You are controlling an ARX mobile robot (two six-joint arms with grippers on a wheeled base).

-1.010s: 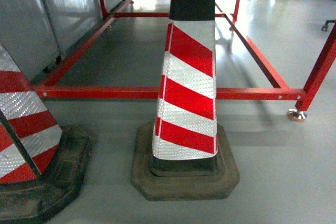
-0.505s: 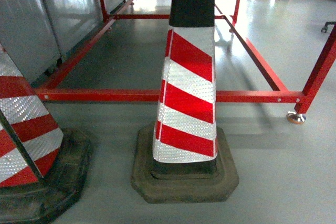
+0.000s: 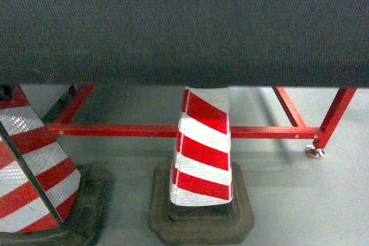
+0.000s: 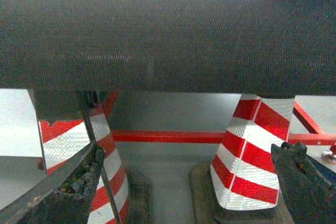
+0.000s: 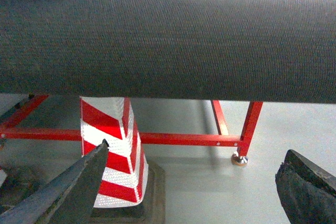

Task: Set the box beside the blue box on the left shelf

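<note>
Two striped cones stand on grey floor before red frame, dark woven band across top; left gripper and right gripper fingers spread apart, holding nothing.

A dark woven-textured band, possibly a conveyor belt, fills the upper view. Below it, two red-and-white striped traffic cones stand on a glossy grey floor before a red metal frame.
</note>
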